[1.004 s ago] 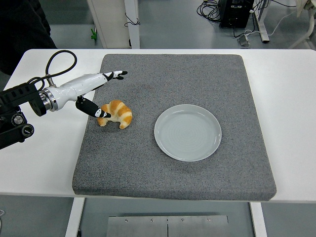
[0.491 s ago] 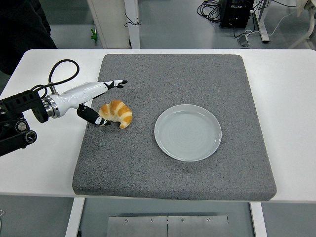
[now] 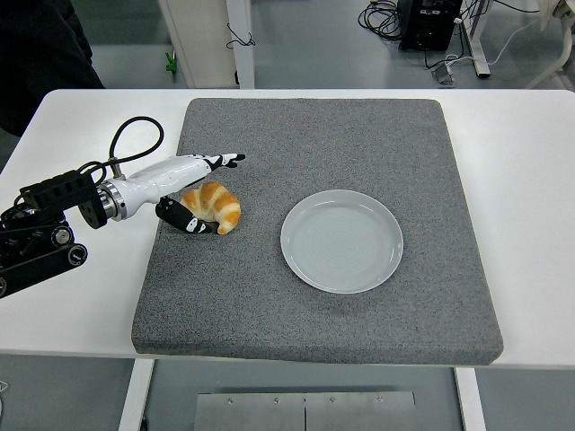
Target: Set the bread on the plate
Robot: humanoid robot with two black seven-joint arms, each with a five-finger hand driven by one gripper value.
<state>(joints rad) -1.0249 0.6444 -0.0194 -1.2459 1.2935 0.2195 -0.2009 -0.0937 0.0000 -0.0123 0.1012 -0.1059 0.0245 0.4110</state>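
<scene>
One robot hand, the left, spread wide, brackets the bread without gripping it.

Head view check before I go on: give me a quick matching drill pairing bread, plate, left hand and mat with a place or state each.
Things:
1. bread
2. plate
3. left hand
4. mat

Places or states:
A. empty, right of centre on the grey pad
B. covers the middle of the white table
C. lies on the pad's left part
D. fingers spread around the roll

Pairs: 1-C, 2-A, 3-D, 4-B

Rough grey felt-like mat, glossy smooth plate.
</scene>
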